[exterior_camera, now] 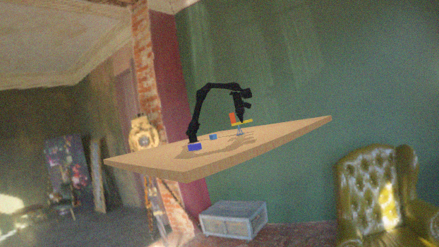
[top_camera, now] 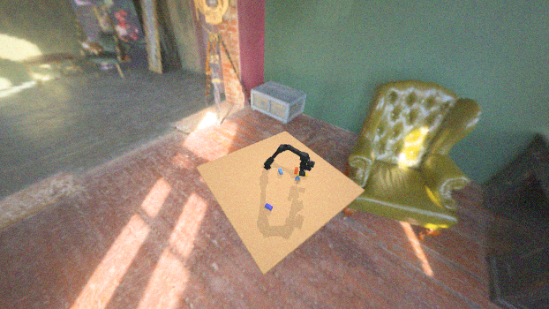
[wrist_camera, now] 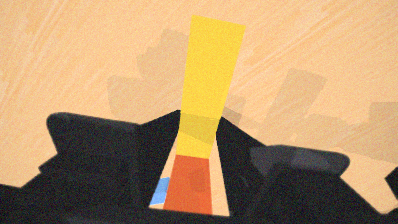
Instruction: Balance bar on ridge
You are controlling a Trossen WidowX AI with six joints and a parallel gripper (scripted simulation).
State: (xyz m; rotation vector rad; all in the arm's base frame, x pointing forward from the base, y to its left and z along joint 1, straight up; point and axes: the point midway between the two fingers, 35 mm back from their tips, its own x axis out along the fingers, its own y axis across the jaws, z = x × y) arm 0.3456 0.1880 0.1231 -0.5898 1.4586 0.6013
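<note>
The yellow bar (top_camera: 306,175) (exterior_camera: 248,121) (wrist_camera: 212,70) carries an orange block (top_camera: 297,170) (exterior_camera: 232,118) (wrist_camera: 187,185) upright at one end. My gripper (exterior_camera: 241,122) (wrist_camera: 199,117) is shut on the bar near its middle, with the orange end on the arm-base side. The blue ridge (top_camera: 297,178) (exterior_camera: 240,131) stands on the table under the bar. The bar is off the table, right above the ridge's top; whether they touch is too small to tell. The ridge's top is mostly hidden in the wrist view.
A light blue block (top_camera: 280,171) (exterior_camera: 213,136) lies on the table (top_camera: 238,185) (exterior_camera: 148,159) between the arm's base and the ridge. A dark blue block (top_camera: 268,207) (exterior_camera: 195,147) lies farther off. A blue patch in the wrist view, left of the orange block, cannot be identified surely.
</note>
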